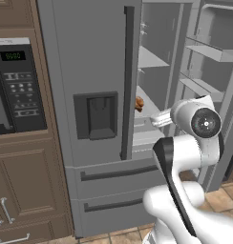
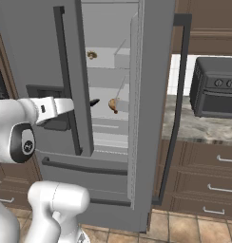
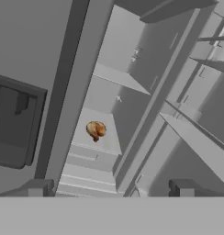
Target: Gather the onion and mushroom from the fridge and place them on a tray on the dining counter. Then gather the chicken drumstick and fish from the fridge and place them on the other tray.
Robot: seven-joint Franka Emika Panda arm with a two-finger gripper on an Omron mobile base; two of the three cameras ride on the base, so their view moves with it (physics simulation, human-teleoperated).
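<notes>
One fridge door stands swung wide; the left door of the fridge point(image 1: 90, 81) is closed, its dark handle and dispenser recess off to the tool's left. The tool point(image 3: 109, 188) sits just outside the opening, its fingertips point(image 3: 38, 187) set wide apart with nothing between them, so it is released. Straight ahead and slightly left of the tool's axis lies the onion point(image 3: 96, 130), resting on a mid-height shelf point(image 3: 98, 142) inside, well apart from the fingers. A small tan item point(image 2: 91, 55) sits on a higher shelf; what it is cannot be told. Judgement: reach straight in, keep the left finger away from the closed door's edge, centre the onion between the fingers, and close only once both pads flank its widest part.
</notes>
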